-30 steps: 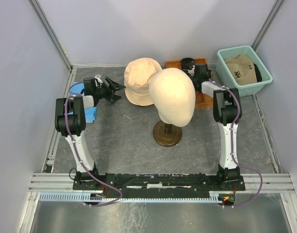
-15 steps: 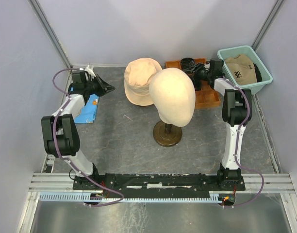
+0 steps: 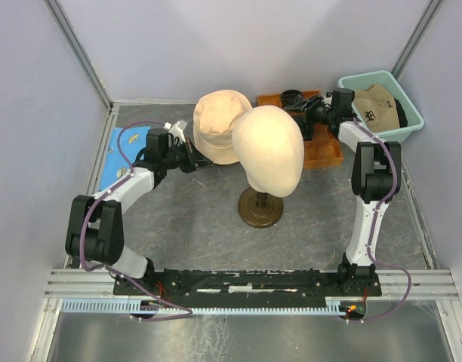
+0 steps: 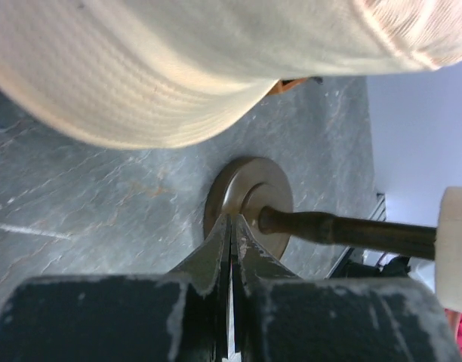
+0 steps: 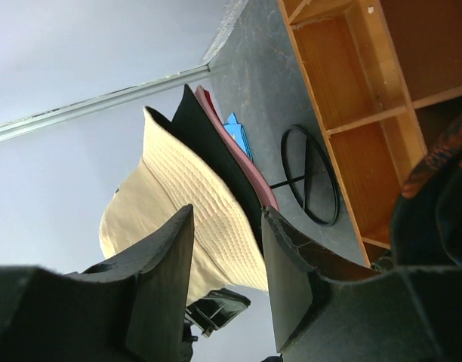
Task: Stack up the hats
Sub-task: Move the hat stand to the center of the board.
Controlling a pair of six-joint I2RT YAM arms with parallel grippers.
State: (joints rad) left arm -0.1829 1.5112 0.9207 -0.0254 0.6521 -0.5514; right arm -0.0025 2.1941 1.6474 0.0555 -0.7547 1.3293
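Left gripper tight together beside beige hat; right gripper half spread.

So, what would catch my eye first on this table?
The big cream mannequin head on its brown stand, right in the middle of the table. Just behind it to the left lies a beige bucket hat, and in the far right corner a teal tub holds a tan cap.

left arm: elbow bent low and out to the side, forearm angled forward and inward
left claw: fingers pressed flat together
right arm: stretched far forward, wrist turned inward
right claw: fingers standing apart
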